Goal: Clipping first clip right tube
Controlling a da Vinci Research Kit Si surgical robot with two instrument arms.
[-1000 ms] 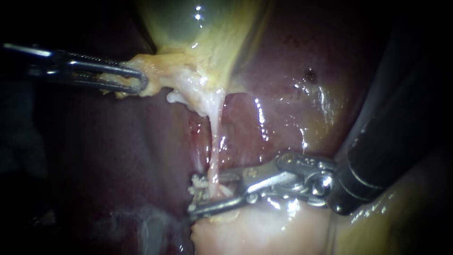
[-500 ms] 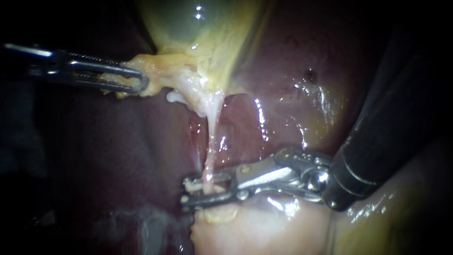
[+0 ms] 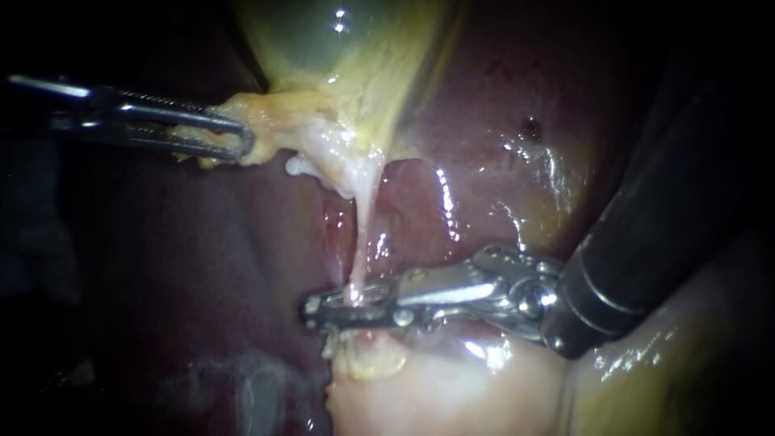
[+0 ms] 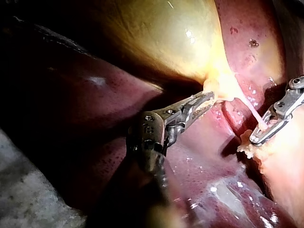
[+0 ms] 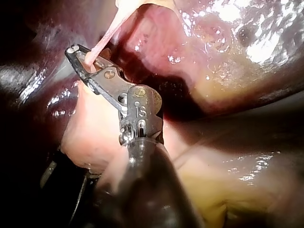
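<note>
A thin pale tube (image 3: pixel 361 234) runs taut from the gallbladder's neck (image 3: pixel 323 137) down into my right instrument's jaws (image 3: pixel 321 308). Those jaws lie almost together, pinching the tube from both sides near their tips. No clip shows apart from the metal. In the right wrist view the tube (image 5: pixel 107 33) enters the right instrument's jaws (image 5: pixel 80 58) just behind the tip. My left instrument's jaws (image 3: pixel 230 139) are shut on yellowish tissue at the gallbladder's neck and hold it out sideways. In the left wrist view the left instrument's jaws (image 4: pixel 202 101) grip that tissue, with the right instrument (image 4: pixel 268 129) beyond them.
The yellow-green gallbladder (image 3: pixel 339 48) hangs above. Dark red liver (image 3: pixel 500 105) lies behind, with a small dark spot (image 3: pixel 530 127). A pale pink lump of tissue (image 3: pixel 436 396) sits directly under the right instrument's jaws. The right instrument's black shaft (image 3: pixel 646 242) crosses the right side.
My right instrument's jaws have gone from a wide gap around the tube to nearly together on it, shifting a little up and left. The left instrument has held still.
</note>
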